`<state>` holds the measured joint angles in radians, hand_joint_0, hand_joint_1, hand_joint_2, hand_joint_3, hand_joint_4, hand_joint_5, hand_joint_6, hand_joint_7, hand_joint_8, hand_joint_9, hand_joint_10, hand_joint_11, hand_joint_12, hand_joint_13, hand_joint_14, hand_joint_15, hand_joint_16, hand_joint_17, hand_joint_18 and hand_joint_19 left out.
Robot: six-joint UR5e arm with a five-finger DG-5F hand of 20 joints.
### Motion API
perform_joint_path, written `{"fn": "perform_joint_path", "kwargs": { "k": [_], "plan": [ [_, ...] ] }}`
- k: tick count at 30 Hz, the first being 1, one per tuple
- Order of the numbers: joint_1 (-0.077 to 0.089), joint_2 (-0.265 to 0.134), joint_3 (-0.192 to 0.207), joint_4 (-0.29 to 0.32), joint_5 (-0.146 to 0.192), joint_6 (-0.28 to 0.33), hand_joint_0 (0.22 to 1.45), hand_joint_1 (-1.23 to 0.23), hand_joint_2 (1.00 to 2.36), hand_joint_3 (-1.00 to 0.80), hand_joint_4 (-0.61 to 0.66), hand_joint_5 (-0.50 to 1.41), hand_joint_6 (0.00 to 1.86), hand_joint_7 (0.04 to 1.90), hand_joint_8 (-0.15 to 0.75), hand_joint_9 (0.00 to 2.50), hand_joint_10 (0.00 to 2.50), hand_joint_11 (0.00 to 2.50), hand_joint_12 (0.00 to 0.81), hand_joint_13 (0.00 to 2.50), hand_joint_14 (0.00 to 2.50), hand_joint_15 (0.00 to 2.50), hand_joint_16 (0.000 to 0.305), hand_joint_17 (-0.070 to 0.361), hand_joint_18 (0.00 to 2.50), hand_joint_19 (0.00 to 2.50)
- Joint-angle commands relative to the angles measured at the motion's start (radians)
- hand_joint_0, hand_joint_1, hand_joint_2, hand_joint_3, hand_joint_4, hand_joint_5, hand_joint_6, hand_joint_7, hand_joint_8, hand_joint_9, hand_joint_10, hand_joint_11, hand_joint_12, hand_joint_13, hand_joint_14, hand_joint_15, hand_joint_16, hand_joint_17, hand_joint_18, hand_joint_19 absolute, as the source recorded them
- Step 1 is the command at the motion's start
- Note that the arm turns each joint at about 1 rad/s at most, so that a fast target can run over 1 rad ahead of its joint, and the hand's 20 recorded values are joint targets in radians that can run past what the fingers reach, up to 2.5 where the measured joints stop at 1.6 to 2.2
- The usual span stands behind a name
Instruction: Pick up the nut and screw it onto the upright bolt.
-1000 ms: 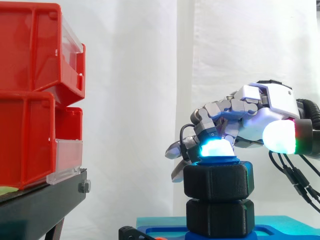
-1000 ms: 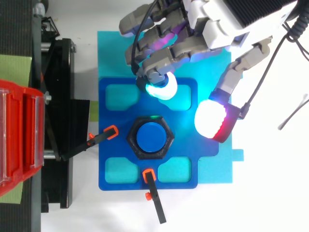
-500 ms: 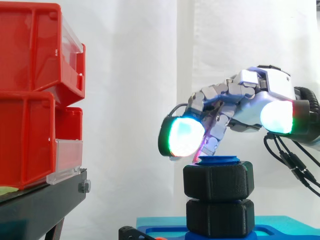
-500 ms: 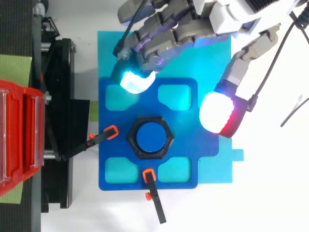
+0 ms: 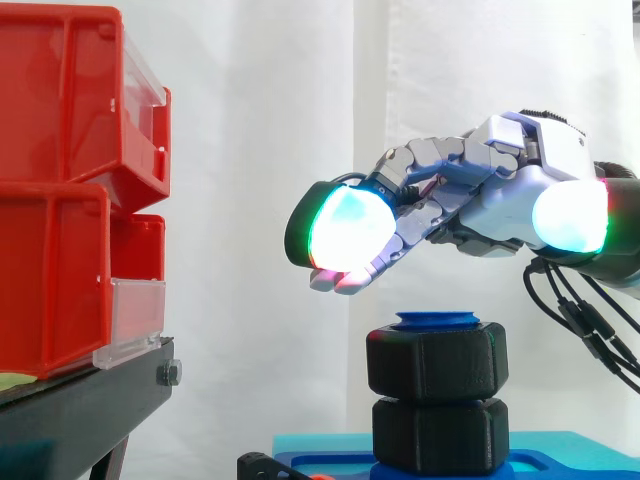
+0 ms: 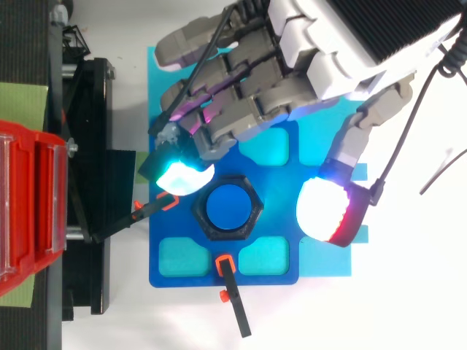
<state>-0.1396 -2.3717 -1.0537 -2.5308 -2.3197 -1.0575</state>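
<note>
A black hex nut (image 5: 432,365) sits threaded on the upright blue bolt (image 6: 227,206), above a second black hex piece (image 5: 440,435) at the bolt's foot. The bolt's blue top (image 5: 437,321) pokes just above the nut. My hand (image 5: 500,200) hovers behind the bolt without touching it. Its fingers reach left past the nut, nearly straight, and hold nothing. One glowing fingertip (image 6: 182,177) hangs just left of the nut, and the thumb pad (image 6: 328,211) glows to its right.
The bolt stands on a blue plate (image 6: 169,226) with cyan pockets, on a cyan mat (image 6: 325,262). Two orange-tipped clamps (image 6: 149,208) (image 6: 232,299) hold the plate. Red bins (image 5: 60,200) on a black stand (image 5: 80,410) fill the left side.
My hand has risen and come a little forward, still behind the bolt. Its curled fingers have straightened and now reach left past the nut.
</note>
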Motion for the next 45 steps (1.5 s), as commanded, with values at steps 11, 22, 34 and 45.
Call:
{"fn": "perform_joint_path", "kwargs": {
  "k": [11,22,34,45],
  "plan": [
    [0.021,0.0,-0.037,0.017,0.042,0.004,0.46,-0.41,1.0,-0.5,0.16,-0.16,0.5,0.54,0.281,0.67,0.0,0.0,0.401,0.53,0.0,0.0,0.069,0.155,0.24,0.0],
    [0.023,-0.009,-0.038,0.032,0.042,-0.001,0.46,-0.41,1.0,-0.5,0.18,-0.16,0.5,0.55,0.287,0.68,0.0,0.0,0.4,0.55,0.0,0.0,0.069,0.155,0.25,0.0],
    [0.028,-0.027,-0.038,0.066,0.046,0.013,0.47,-0.41,1.0,-0.5,0.2,-0.15,0.5,0.59,0.295,0.71,0.0,0.0,0.399,0.57,0.0,0.0,0.068,0.154,0.27,0.0],
    [0.025,-0.027,-0.038,0.063,0.043,0.013,0.47,-0.41,1.0,-0.5,0.22,-0.13,0.5,0.65,0.307,0.73,0.0,0.0,0.401,0.59,0.0,0.0,0.067,0.15,0.28,0.0]
  ]
}}
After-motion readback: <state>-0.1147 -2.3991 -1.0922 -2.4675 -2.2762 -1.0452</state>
